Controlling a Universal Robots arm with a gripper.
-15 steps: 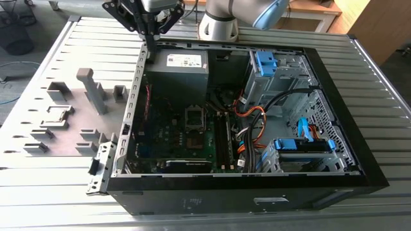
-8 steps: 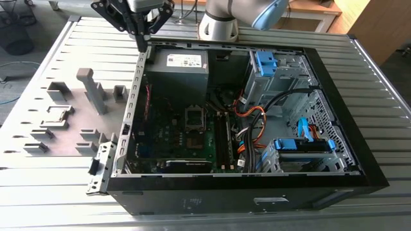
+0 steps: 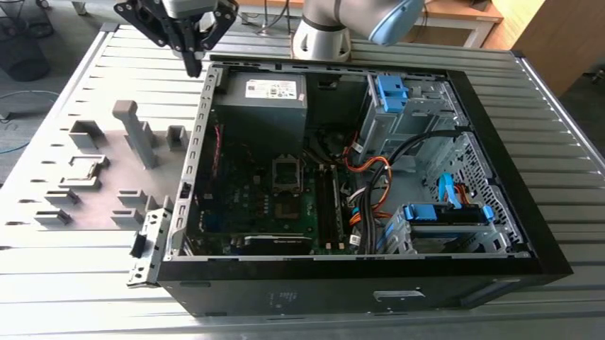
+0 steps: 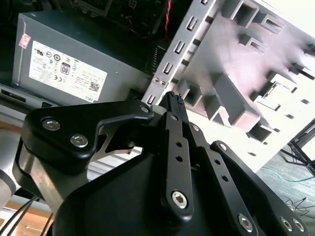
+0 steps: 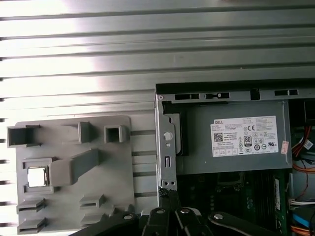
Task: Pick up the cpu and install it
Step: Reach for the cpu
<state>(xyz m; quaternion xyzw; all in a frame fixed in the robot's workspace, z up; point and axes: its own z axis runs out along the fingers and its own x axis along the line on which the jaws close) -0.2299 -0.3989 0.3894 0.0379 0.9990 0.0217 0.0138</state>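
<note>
- Slatted metal table [image 3: 66, 290]: one open black computer case [image 3: 378, 297], one grey plastic plate [image 5: 113, 167].
- One silver square cpu [image 5: 37, 177] sits in that plate's holder.
- I see my black gripper [image 3: 194, 67] pressed together, empty, over the case rim.

silver cpu [image 5: 37, 177], grey holder tray [image 5: 114, 172], black claw [image 3: 194, 65], ribbed silver table [image 5: 147, 49]

Robotics lab or workshop, slatted metal workbench [image 3: 76, 283], opened computer case [image 3: 283, 294], grey fixture plate [image 3: 113, 170]; wooden desks [image 3: 454, 10] behind
</note>
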